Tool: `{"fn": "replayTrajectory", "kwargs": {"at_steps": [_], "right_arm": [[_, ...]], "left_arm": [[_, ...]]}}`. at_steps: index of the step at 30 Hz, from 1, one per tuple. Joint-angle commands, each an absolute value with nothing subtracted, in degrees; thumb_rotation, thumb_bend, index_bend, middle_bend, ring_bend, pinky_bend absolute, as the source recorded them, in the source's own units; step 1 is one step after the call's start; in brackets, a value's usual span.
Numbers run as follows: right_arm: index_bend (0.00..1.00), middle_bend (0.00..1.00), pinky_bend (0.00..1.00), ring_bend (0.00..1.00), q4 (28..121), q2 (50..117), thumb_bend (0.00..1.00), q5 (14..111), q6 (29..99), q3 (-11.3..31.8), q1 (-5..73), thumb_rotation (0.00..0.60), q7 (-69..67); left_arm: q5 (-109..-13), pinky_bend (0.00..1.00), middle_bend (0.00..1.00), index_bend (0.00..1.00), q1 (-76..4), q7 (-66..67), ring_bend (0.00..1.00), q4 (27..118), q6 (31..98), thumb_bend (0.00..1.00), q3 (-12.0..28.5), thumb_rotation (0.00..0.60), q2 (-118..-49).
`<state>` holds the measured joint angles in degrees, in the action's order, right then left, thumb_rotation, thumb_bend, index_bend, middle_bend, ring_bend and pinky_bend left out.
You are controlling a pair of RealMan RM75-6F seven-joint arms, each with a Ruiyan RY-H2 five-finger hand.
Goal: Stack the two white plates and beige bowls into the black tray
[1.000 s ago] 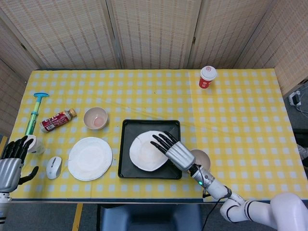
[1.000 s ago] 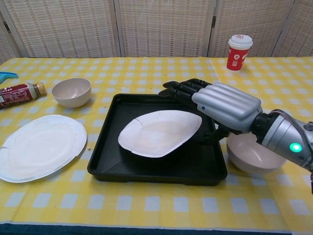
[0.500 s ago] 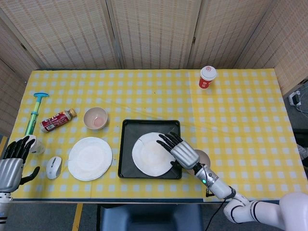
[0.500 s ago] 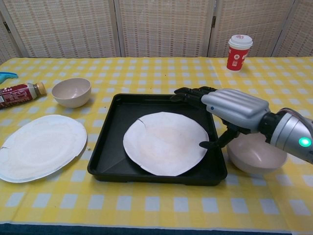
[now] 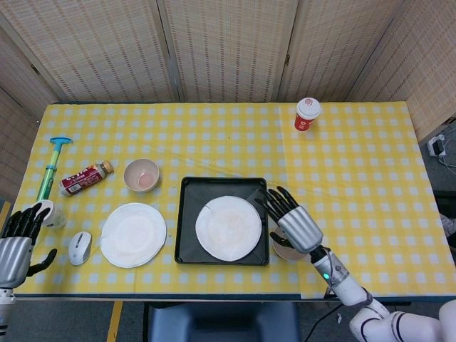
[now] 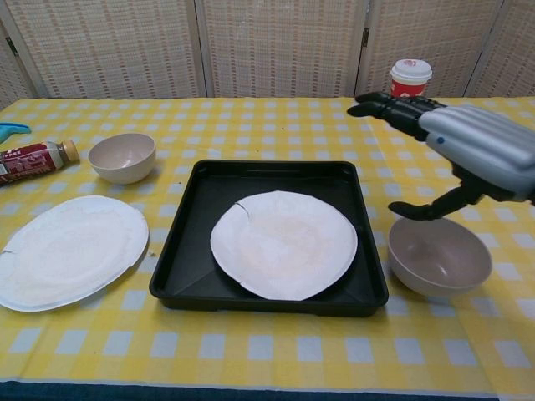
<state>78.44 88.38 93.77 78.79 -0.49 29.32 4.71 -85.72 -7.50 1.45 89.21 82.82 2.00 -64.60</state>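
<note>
Woven rattan screen panels (image 5: 228,50) in dark frames behind the table, yellow-and-white checked tablecloth (image 5: 356,164), grey floor (image 5: 445,167) at right, even indoor light

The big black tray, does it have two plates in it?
No, the black tray holds just one white plate; the other plate lies on the table to its left.

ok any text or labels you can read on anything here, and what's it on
None can be read.
Red cup: a pale mark on its red band, too blurred to read.
Bottle: red label with light print, too small to read.
Plates, bowls and black tray: no markings show.
</note>
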Motion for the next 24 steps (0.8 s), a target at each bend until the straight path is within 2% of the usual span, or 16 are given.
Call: {"fn": "replayTrajectory", "kwargs": {"at_steps": [1, 6, 12, 20, 24], "right_arm": [[0.00, 0.00, 0.00, 0.00, 84.4, 80.5, 0.30, 94.6, 88.4, -4.3, 20.5, 0.600, 4.8], [0.00, 0.00, 0.00, 0.00, 87.6, 74.0, 0.30, 96.7, 95.8, -8.2, 13.3, 0.600, 4.6], [0.00, 0.00, 0.00, 0.00, 87.2, 71.3, 0.30, 101.2, 101.5, -9.4, 9.4, 0.600, 2.3], [0.00, 0.00, 0.00, 0.00, 88.1, 69.9, 0.30, 102.9, 103.0, -8.0, 7.5, 0.600, 1.2], [0.00, 0.00, 0.00, 0.00, 87.9, 69.9, 0.30, 102.6, 101.9, -7.0, 7.3, 0.600, 0.9]], "left_arm": [[-86.7, 0.06, 0.04, 0.05, -7.8, 2.7, 0.01, 89.5, 82.3, 0.36, 1.2, 0.600, -65.1], [-90.4, 0.08, 0.04, 0.05, -7.1, 5.9, 0.01, 90.5, 83.3, 0.36, -1.1, 0.600, -66.3], [-96.2, 0.14, 0.07, 0.08, -6.4, 7.2, 0.03, 90.5, 84.2, 0.36, -4.5, 0.600, -68.5], [-100.1, 0.29, 0.25, 0.15, -7.3, 5.5, 0.16, 82.8, 84.3, 0.35, -5.1, 0.600, -76.4], [-101.3, 0.46, 0.41, 0.23, -8.0, 3.9, 0.30, 76.4, 86.3, 0.34, -4.0, 0.600, -80.9]]}}
